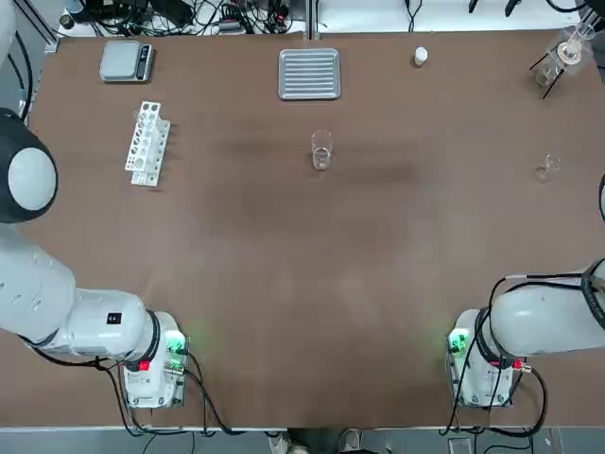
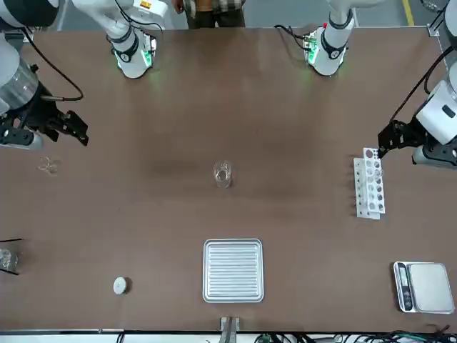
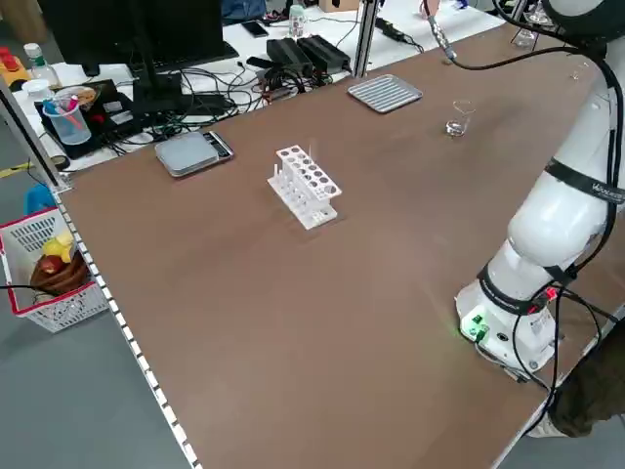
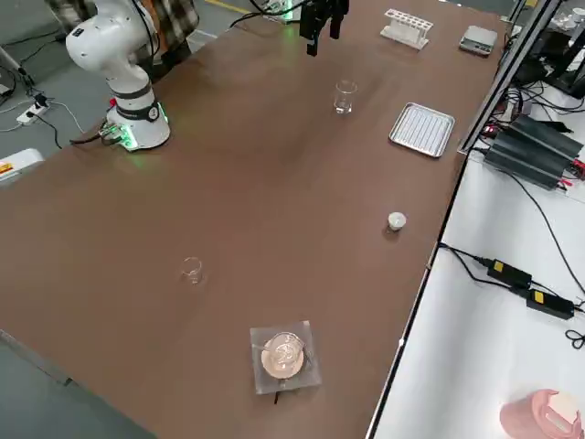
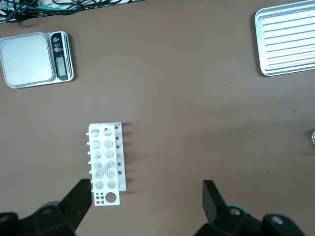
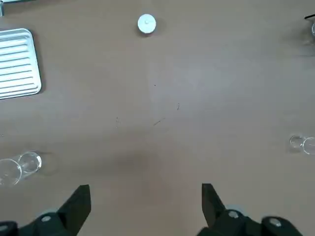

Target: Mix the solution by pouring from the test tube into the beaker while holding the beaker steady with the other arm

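Mid-bench the beaker [image 1: 321, 151] stands upright and alone. Left gripper [image 5: 146, 199] hovers above the rack [image 5: 105, 164], fingers spread; right gripper [image 6: 145, 202] hangs opposite, fingers spread too.

Both arms were raised above the worktop, one at each side edge, holding nothing. The left end effector [image 2: 391, 140] hung over the robot's left side with its two fingers [image 5: 78, 199] spread wide apart. The right end effector [image 2: 68, 127] hung over the right side, its fingers [image 6: 209, 199] likewise spread wide. Both white arms bent up from their bases at the near edge.
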### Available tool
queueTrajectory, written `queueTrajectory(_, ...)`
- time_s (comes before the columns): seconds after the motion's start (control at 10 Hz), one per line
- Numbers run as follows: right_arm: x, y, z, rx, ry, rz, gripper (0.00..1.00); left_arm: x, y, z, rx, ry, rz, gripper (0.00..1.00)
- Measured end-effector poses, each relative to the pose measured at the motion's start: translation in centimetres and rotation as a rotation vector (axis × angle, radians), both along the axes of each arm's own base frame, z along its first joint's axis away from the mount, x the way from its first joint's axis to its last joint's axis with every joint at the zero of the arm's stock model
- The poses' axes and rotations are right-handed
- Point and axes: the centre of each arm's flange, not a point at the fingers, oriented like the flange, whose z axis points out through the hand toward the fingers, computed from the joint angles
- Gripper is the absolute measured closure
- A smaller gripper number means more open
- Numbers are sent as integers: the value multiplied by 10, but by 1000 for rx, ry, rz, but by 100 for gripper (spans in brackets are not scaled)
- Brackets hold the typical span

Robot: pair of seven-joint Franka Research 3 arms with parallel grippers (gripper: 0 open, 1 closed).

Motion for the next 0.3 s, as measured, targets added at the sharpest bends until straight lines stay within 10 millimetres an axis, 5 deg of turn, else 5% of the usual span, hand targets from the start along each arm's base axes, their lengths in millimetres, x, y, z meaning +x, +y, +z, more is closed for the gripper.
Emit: queueTrajectory(0.3,0,-1,0,0,-2,-2,0,1,6,0,2,1,11,0)
